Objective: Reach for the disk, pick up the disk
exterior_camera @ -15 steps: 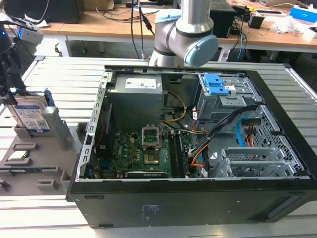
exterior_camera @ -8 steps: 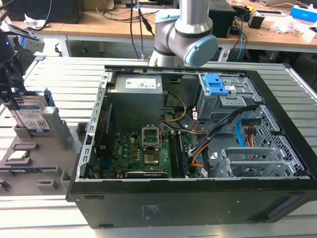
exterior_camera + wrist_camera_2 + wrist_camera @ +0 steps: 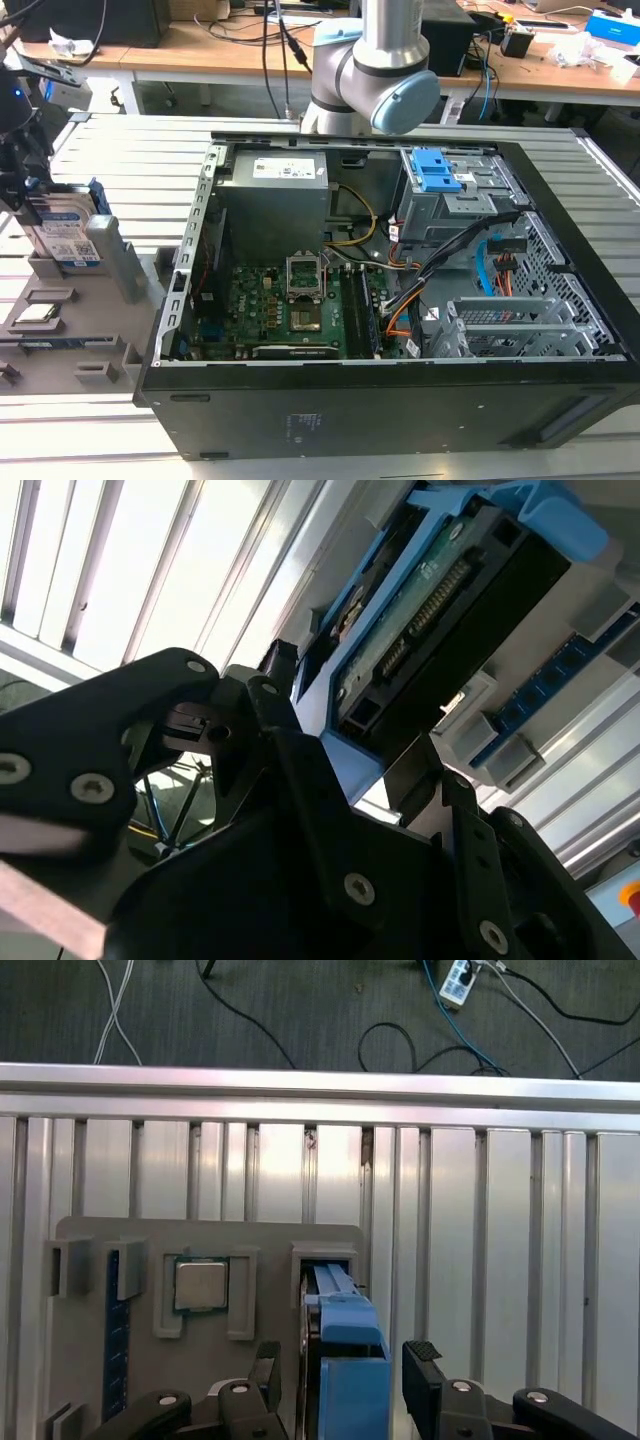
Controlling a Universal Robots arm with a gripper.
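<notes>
Disk [image 3: 60,236]: silver, blue-framed, standing upright in your grey tray [image 3: 60,335].
Gripper [image 3: 341,1360]: fingers spread either side of disk, nothing clamped.

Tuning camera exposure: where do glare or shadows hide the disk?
Second wrist view: table slats blown out white, disk dim against them; first wrist view: even light, disk clear; exterior view: disk evenly lit, computer case interior dimmer.

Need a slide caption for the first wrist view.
Open gripper straddles the upright disk slotted in the grey fixture, CPU chip seated beside it.
</notes>
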